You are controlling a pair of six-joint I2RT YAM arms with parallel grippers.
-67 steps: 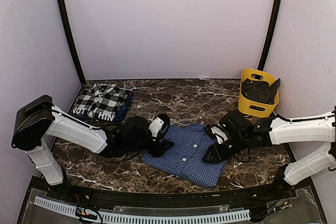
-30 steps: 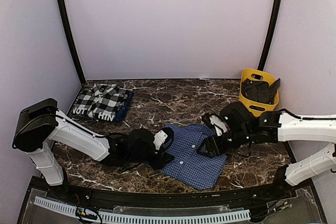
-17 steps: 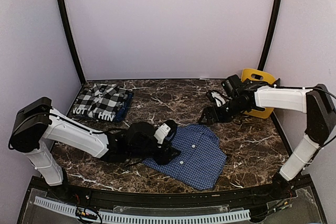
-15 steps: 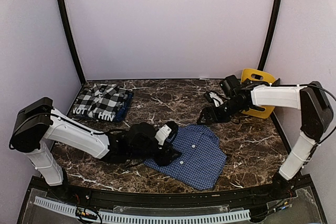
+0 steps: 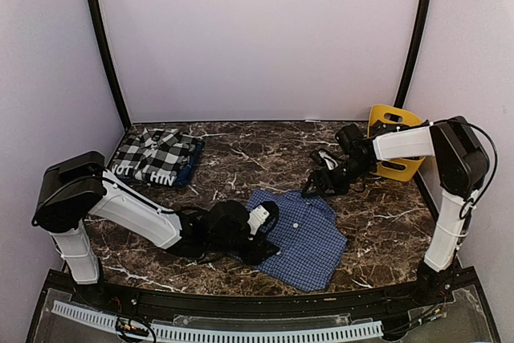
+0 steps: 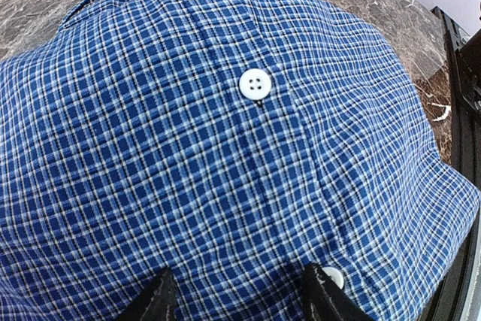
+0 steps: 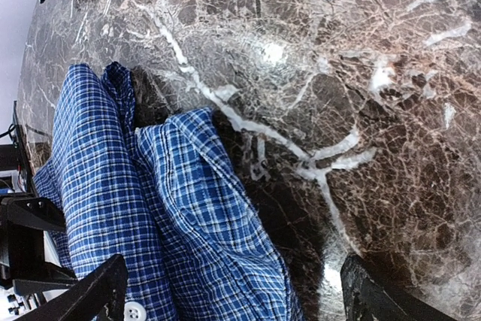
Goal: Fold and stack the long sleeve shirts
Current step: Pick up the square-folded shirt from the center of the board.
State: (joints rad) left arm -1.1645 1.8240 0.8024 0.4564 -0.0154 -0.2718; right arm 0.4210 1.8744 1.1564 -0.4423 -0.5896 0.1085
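The blue long sleeve shirt (image 5: 305,230) lies folded, buttons up, at the table's front centre. My left gripper (image 5: 262,230) is low at its left edge. In the left wrist view its fingertips (image 6: 162,295) stand apart and rest on the checked cloth (image 6: 225,148), with no fold pinched between them. My right gripper (image 5: 316,184) hovers open just beyond the shirt's far edge. Its fingers (image 7: 101,291) straddle the collar (image 7: 203,186) and bare marble. The black-and-white plaid long sleeve shirt (image 5: 157,156) lies folded at the back left, far from both grippers.
A yellow bin (image 5: 384,165) with dark clothing inside stands at the back right, close behind my right arm. Slanting black posts and lilac walls enclose the marble table (image 5: 257,154). A black rail runs along the front edge.
My right gripper lifted off the blue shirt, swung back toward the bin and opened wide. My left gripper slid a little right along the shirt's near-left edge. The shirt shifted slightly.
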